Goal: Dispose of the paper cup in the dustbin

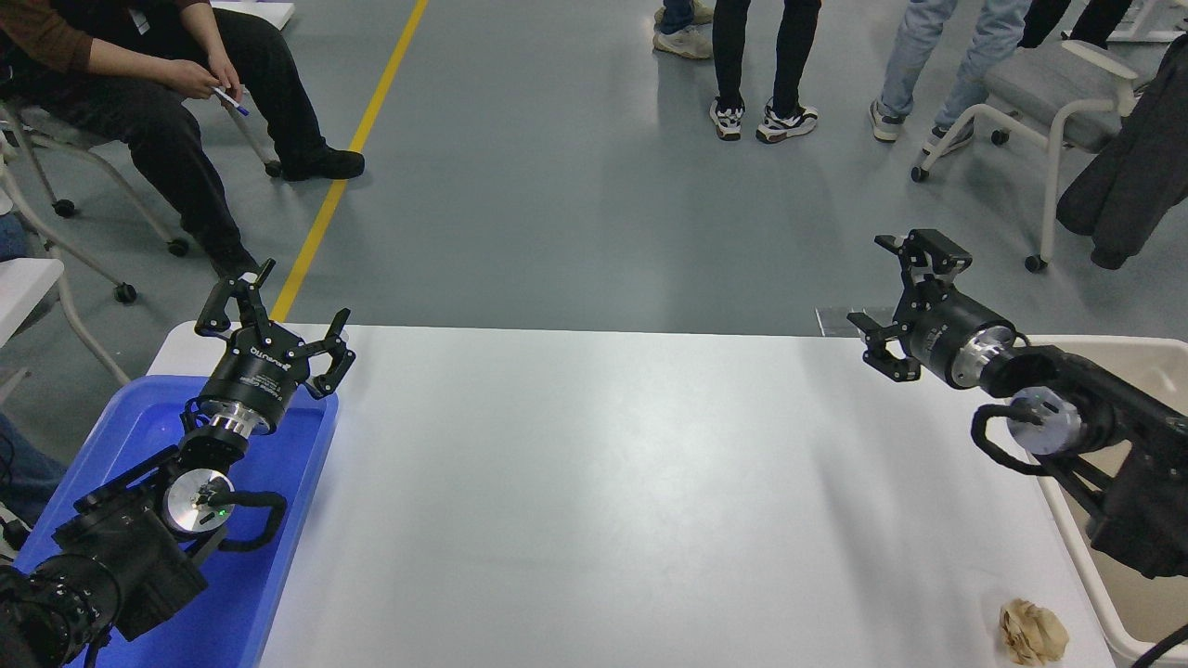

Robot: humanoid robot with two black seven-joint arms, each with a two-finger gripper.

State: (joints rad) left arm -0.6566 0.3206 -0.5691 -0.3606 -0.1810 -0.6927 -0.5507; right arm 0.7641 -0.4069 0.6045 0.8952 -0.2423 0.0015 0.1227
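No paper cup shows in the head view. The beige dustbin (1104,603) stands at the table's right edge, partly hidden by my right arm. My right gripper (898,295) is open and empty, raised over the table's far right corner, left of the dustbin. My left gripper (271,313) is open and empty, parked over the far end of the blue tray at the left.
A shallow blue tray (278,557) lies at the table's left edge under my left arm. A crumpled tan paper ball (1033,632) lies near the table's front right corner. A seated person and several standing people are on the floor beyond the table.
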